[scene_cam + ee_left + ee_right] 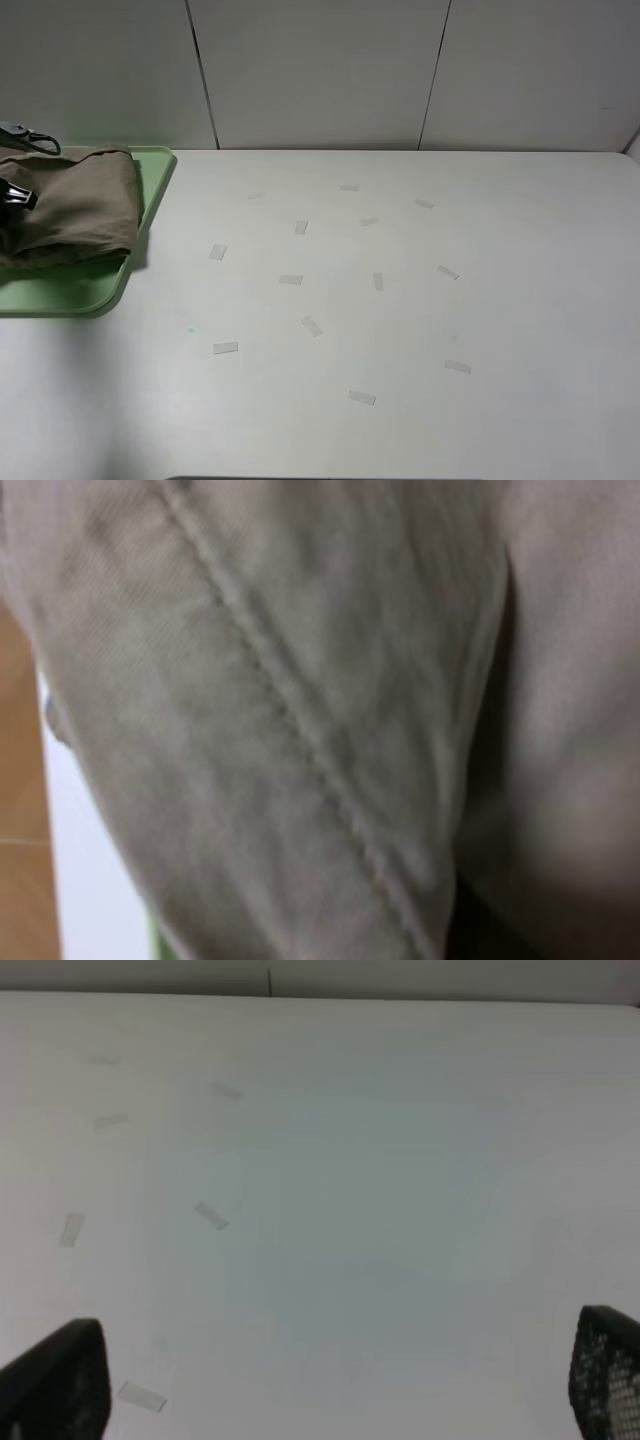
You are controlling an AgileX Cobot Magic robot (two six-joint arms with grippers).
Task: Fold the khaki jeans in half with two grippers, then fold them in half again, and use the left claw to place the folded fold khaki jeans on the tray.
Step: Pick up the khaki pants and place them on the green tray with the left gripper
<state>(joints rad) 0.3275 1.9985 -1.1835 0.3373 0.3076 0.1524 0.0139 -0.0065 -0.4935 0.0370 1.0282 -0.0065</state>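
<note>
The left claw [18, 195], at nine o'clock, pinches the folded shorts [80, 205] over the tray [100, 290]; release seems next. The right gripper [330, 1380] gapes empty.

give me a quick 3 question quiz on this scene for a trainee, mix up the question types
1. True or false: the khaki jeans lie unfolded in the middle of the table.
2. What do the jeans rest on? A) green tray B) bare table C) a chair
3. Fill in: the right pincer is ____, with nothing between its fingers.

Key: 1 false, they sit folded at the far left; 2 A; 3 open
</note>
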